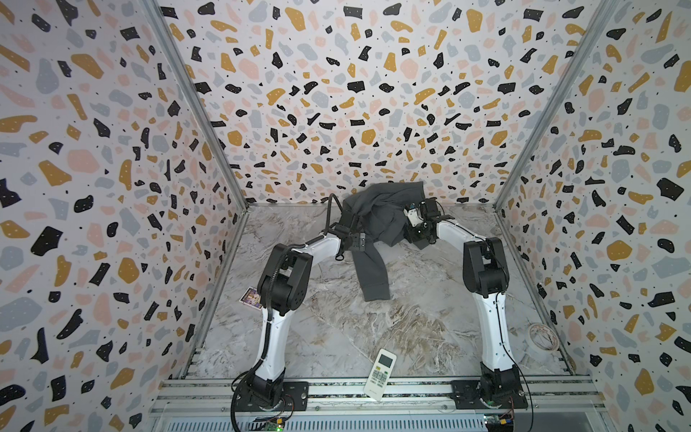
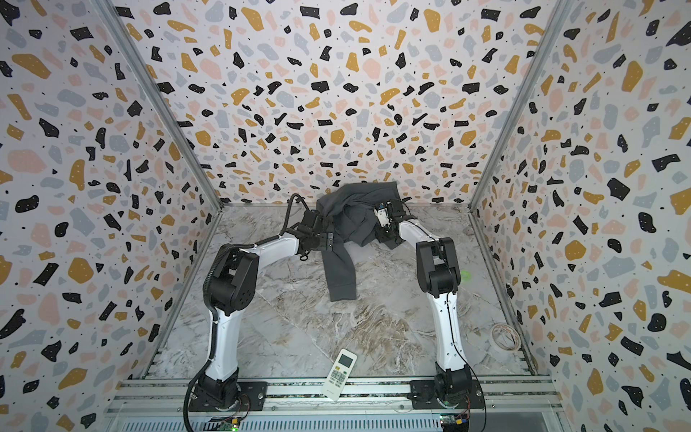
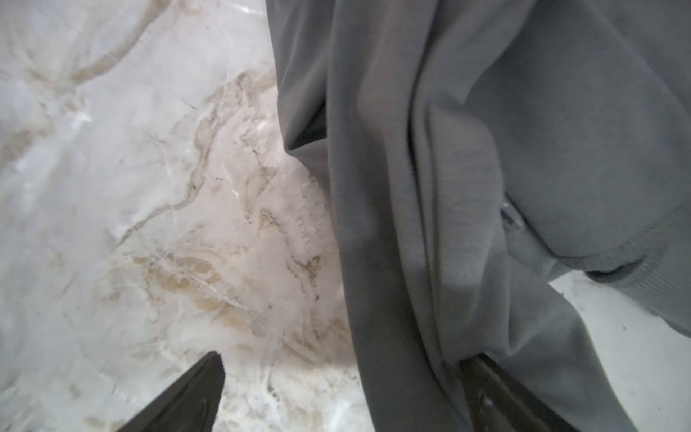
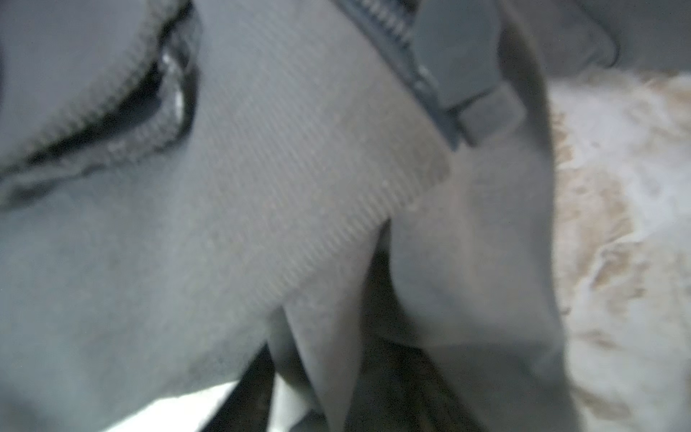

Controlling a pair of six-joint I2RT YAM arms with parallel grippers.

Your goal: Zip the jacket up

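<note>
Charcoal-grey soft cloth sits bunched at the centre of both top views. It is one jacket (image 1: pixel 377 220), at the far edge of the marble-patterned bench (image 1: pixel 336 336). Its upper edge overlaps the back wall (image 1: pixel 336 112) in the picture, and one sleeve (image 1: pixel 372 273) trails toward the lower middle.

We count two hands, one remote control (image 1: pixel 379 374) at bottom centre, one roll of tape (image 1: pixel 542 336) at lower right, and one small printed card (image 1: pixel 251 297) left of centre.

The left hand (image 1: pixel 357 241) meets the heap's left edge. In its wrist view the fingers (image 3: pixel 187 392) are spread wide: a fold of the jacket (image 3: pixel 486 187) drapes over one, and bare bench lies beside the other.

The right hand (image 1: pixel 417 233) is at the heap's right edge, deep in the cloth. Its wrist view is blurred and filled by a ribbed hem band (image 4: pixel 299 168) and a run of zip teeth (image 4: pixel 389 33). Folds run down between its dark fingers (image 4: pixel 254 392), which stand half open, and we cannot tell whether they are moving.
</note>
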